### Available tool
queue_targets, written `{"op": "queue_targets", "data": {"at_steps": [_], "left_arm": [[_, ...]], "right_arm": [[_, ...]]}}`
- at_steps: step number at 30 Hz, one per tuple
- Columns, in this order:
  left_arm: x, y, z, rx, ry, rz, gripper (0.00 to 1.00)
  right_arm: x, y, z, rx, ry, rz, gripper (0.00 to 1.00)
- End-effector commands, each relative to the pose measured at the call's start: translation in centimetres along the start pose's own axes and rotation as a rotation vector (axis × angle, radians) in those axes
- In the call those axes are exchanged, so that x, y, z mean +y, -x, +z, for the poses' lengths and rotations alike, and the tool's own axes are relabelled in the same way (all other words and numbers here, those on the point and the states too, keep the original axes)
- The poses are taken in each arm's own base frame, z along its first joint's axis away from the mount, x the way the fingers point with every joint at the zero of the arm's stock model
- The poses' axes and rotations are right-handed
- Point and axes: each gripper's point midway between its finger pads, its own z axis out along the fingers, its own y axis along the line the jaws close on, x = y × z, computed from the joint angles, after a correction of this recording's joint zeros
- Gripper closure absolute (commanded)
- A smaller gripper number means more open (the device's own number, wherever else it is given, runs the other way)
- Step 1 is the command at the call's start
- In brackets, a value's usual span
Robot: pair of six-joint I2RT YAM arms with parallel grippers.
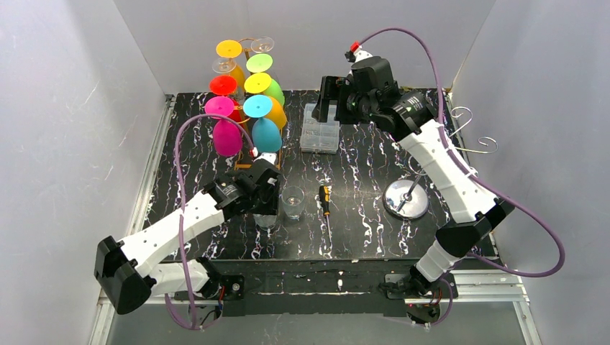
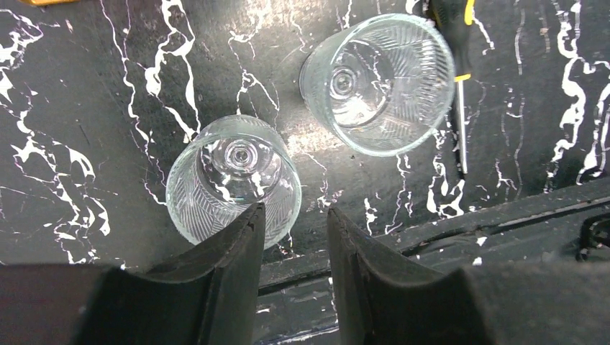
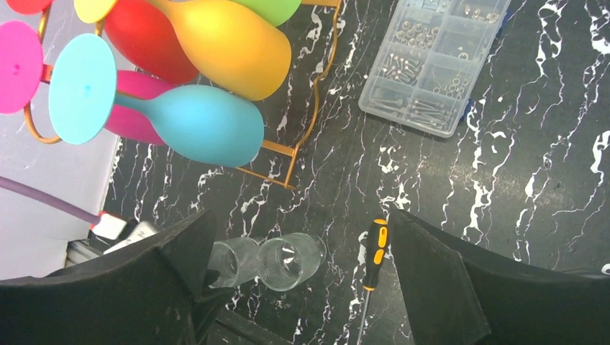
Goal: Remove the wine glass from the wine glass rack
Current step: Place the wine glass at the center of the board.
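Observation:
The wire wine glass rack (image 3: pixel 279 149) stands at the table's back left. On it hang several coloured wine glasses, among them a blue one (image 3: pixel 194 122), an orange one (image 3: pixel 230 43) and a pink one (image 1: pixel 227 136). Two clear glasses stand upright on the table, one (image 2: pixel 232 180) partly under my left finger and the other (image 2: pixel 378 83) beside it. My left gripper (image 2: pixel 295 215) hovers over the near glass's rim, jaws apart with nothing between them. My right gripper (image 3: pixel 298 214) hangs wide open and empty, high above the table's back middle (image 1: pixel 327 100).
A yellow-and-black screwdriver (image 1: pixel 325 199) lies just right of the clear glasses. A clear plastic box of screws (image 1: pixel 319 128) sits below the right gripper. A round metal base (image 1: pixel 406 199) with wire hooks (image 1: pixel 471 133) stands at the right. White walls enclose the table.

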Motion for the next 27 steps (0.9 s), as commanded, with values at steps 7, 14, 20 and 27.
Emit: {"op": "queue_targets", "data": {"at_steps": [7,14,20,27], "left_arm": [[-0.6,2.4,-6.9,-0.062,-0.097,0.052,0.61],[-1.3,3.9,-11.4,-0.100,-0.176,0.054,0.56],[-0.7,7.4,-15.8,-0.206,-0.154,0.046,0.44],[0.0,11.7,-19.1,-0.342,-0.133,-0.006,0.30]], "right_arm": [[2.2,0.2,-1.5,-0.042,0.130,0.029,0.02],[5.1,-0.3,-1.8,-0.012,0.284,0.094,0.01],[7.1,0.2,-2.6,-0.020,0.388,0.159,0.04],[9.9,1.1,-1.2,0.001,0.513,0.265,0.11]]}}
